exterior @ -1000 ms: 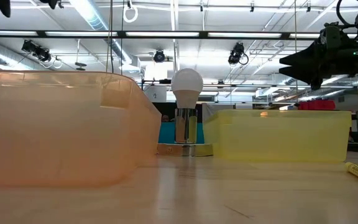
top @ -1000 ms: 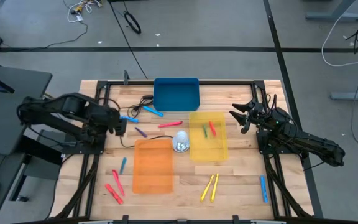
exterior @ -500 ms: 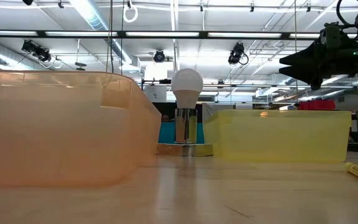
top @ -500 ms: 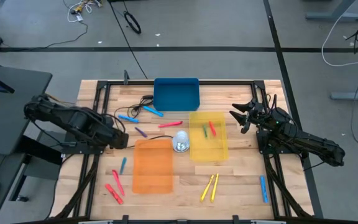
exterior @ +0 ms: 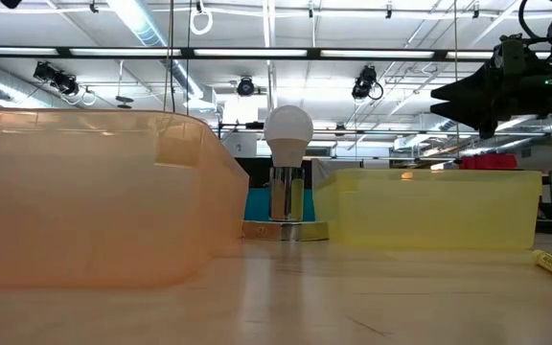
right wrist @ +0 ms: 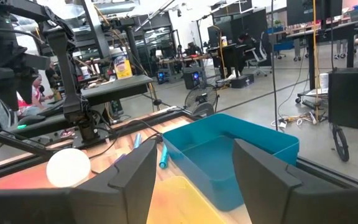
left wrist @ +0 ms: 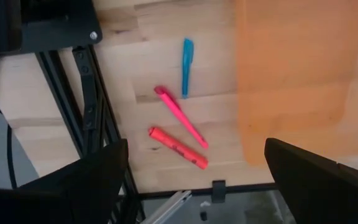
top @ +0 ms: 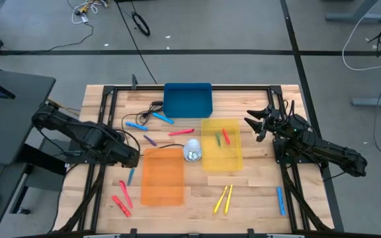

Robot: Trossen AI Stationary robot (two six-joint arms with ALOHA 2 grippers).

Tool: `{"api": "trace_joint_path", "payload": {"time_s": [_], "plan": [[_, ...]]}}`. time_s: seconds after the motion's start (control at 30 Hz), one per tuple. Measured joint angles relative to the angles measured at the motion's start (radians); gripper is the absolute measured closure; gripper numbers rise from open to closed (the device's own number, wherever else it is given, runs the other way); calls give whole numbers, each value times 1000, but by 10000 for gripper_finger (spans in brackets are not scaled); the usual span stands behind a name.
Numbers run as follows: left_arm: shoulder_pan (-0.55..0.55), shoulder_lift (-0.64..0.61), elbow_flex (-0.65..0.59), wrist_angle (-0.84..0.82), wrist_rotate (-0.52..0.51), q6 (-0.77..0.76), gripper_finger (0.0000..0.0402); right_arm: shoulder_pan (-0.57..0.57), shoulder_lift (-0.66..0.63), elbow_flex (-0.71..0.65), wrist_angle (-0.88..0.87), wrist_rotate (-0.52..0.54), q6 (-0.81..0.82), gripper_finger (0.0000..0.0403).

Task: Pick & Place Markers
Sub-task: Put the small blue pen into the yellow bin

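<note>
Markers lie scattered on the wooden table. A light blue marker (top: 131, 175) and two red markers (top: 122, 199) lie near the left front; they show in the left wrist view as the blue marker (left wrist: 186, 67) and the two red markers (left wrist: 180, 116) (left wrist: 177, 147). Two yellow markers (top: 222, 198) and a blue marker (top: 280, 200) lie front right. A red marker (top: 226, 136) and a green marker (top: 218, 139) lie in the yellow tray (top: 235, 162). My left gripper (top: 129, 158) hovers open beside the orange tray's (top: 163, 176) left edge. My right gripper (top: 253, 125) is open, right of the yellow tray.
A blue tray (top: 188, 99) stands at the back, with blue markers (top: 163, 118) (top: 136, 124), a purple marker (top: 149, 140), a red marker (top: 180, 132) and a black cable in front of it. A light bulb on a metal base (top: 192, 151) stands between the orange and yellow trays.
My left gripper has moved toward the table's near edge and slightly right, from beside the purple marker to the orange tray's left edge, above the light blue marker. The right arm has kept still.
</note>
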Motion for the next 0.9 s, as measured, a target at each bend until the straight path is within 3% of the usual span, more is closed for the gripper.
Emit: {"api": "trace_joint_path", "payload": {"time_s": [0.23, 0.53, 0.9], "plan": [[-34, 0, -17, 1, 1, -22, 19, 0, 0, 0, 0, 0, 0, 193], [-43, -3, -158, 8, 28, -38, 19, 0, 0, 0, 0, 0, 0, 193], [-36, -4, -319, 200, 27, 3, 19, 0, 0, 0, 0, 0, 0, 193]]}}
